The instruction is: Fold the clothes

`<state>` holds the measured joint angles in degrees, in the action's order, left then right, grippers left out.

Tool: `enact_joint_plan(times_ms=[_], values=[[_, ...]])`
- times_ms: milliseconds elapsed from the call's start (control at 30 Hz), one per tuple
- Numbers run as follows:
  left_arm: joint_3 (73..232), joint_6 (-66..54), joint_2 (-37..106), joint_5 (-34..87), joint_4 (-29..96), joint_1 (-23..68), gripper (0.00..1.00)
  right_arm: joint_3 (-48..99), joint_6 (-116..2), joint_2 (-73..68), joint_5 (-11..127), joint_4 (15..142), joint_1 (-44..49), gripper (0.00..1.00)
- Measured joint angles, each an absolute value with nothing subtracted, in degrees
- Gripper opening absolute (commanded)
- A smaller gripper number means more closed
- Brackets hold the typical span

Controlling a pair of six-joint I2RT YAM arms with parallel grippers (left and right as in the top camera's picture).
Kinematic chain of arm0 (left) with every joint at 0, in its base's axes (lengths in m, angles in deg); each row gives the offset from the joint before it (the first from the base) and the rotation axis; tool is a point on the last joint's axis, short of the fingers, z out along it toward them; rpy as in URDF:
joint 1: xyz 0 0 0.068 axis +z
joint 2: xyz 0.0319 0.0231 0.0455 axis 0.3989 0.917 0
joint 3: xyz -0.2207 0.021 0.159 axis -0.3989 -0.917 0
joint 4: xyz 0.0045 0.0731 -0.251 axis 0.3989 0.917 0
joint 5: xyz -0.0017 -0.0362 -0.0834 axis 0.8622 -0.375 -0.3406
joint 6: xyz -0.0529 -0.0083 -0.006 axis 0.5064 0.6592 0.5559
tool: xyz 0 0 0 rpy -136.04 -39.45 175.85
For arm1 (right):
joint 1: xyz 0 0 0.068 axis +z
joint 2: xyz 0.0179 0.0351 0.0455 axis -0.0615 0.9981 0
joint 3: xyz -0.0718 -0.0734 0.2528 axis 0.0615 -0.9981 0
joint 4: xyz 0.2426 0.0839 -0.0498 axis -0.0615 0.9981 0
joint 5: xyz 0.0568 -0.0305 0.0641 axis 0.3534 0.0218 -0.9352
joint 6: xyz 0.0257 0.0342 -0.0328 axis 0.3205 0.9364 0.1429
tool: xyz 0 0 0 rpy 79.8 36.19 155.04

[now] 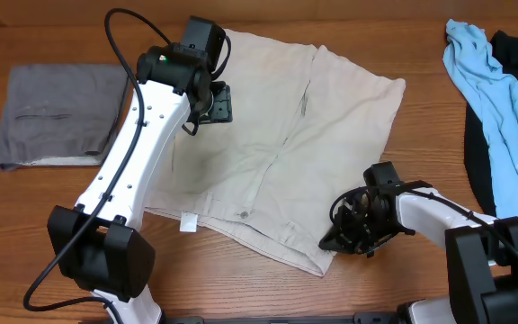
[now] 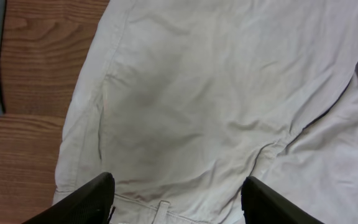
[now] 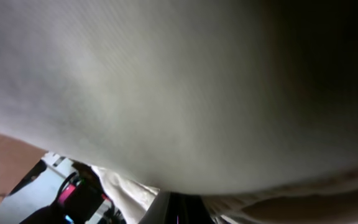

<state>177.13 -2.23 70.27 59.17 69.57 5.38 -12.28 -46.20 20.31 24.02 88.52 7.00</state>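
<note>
While the right claw [image 1: 335,238] pinched a corner of the shorts [image 1: 277,135], the left claw [image 1: 216,101] hovered released; letting go of that corner seemed due next.

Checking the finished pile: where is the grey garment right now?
Overhead view: the grey garment lies folded at far left, left of the beige shorts.

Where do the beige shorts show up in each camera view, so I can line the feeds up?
Overhead: beige shorts spread across mid-frame.
Left wrist: shorts fill the centre and right.
Right wrist: blurred cream cloth covers nearly everything.
Shared landmark: wooden table beside the shorts' edge, clear overhead and in left wrist; maybe the brown patch lower-left in right wrist.
</note>
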Motion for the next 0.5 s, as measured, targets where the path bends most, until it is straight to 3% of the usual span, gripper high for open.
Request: enact_joint_plan(times_ms=[167, 300, 433, 500], values=[[177.13, -2.23, 70.27, 59.14, 69.55, 5.38, 0.68, -8.59, -47.82, 20.31, 23.91, 97.94, 6.95, 0.04], [177.13, -2.23, 70.27, 58.79, 69.15, 5.38, 0.68, 2.47, -50.18, 20.07, 26.62, 105.96, 6.95, 0.04], [177.13, -1.80, 70.27, 57.11, 68.83, 5.38, 0.49, 16.26, -51.73, 19.39, 30.88, 108.37, 6.58, 0.04], [177.13, -1.47, 70.27, 56.43, 69.24, 5.38, 0.31, 22.25, -51.97, 19.29, 33.57, 108.45, 5.75, 0.05]])
